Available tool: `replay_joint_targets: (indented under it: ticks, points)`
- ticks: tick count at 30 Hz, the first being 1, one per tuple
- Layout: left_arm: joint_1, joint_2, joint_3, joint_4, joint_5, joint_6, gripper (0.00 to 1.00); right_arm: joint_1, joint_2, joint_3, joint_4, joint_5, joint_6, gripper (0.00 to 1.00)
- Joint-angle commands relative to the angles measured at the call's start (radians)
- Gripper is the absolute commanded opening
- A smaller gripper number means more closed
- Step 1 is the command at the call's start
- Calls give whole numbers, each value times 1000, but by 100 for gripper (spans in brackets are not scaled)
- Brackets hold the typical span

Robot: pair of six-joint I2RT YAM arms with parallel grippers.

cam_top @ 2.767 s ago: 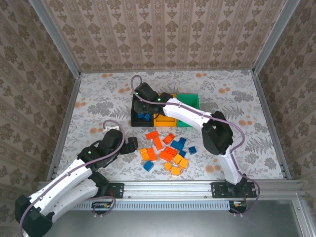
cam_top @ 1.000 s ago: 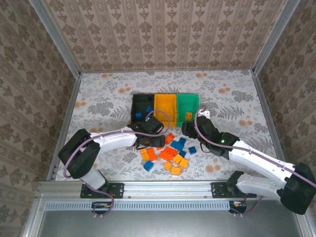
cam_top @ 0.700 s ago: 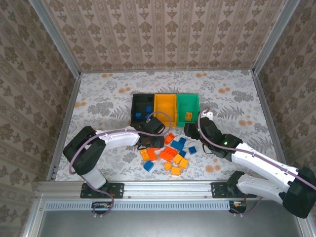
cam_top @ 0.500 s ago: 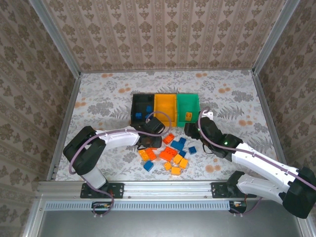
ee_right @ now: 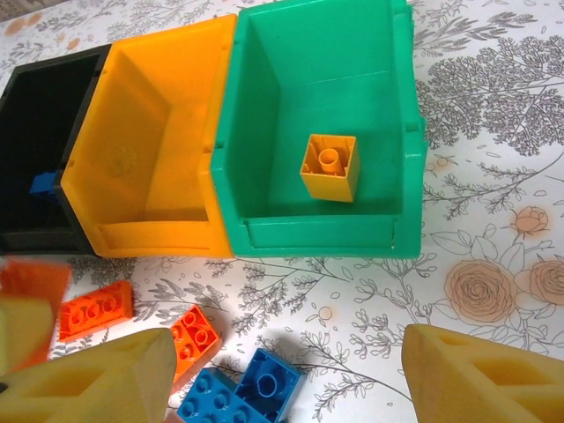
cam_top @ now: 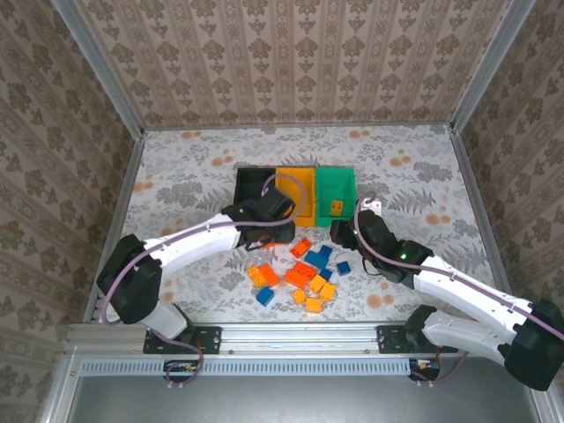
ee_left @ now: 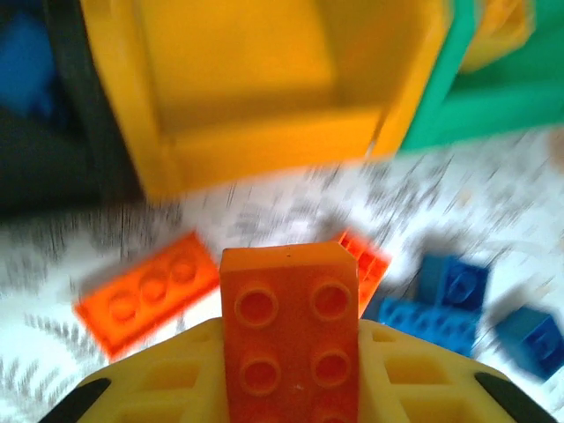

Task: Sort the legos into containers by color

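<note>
The left tool [cam_top: 267,229] pinches a red-orange lego [ee_left: 289,344] just short of the yellow-orange container [ee_left: 264,145]. The right tool [cam_top: 345,231] hangs spread near the green container [ee_right: 317,236]. Loose legos [cam_top: 304,275] lie on the bench [cam_top: 194,176] nearby.

Top external high behind arm bases [cam_top: 189,337], looking down on whole table [cam_top: 414,176], left wrist low, close, facing yellow-orange bin [ee_left: 264,150], right wrist higher, angled down, both share that bin, green bin [ee_right: 317,238].
</note>
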Motion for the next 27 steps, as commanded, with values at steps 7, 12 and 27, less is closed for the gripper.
replay_joint_targets:
  ticks: [7,12,27]
  points:
    - [109,342,397,-71,-43,124,31,-16,-61,-32,-24,33,19,70]
    - [114,492,566,-114,-62,131,31,-24,-103,-45,-42,34,20,70]
    - [121,508,630,-81,-38,86,59,-28,-93,-81,-100,-44,57,71]
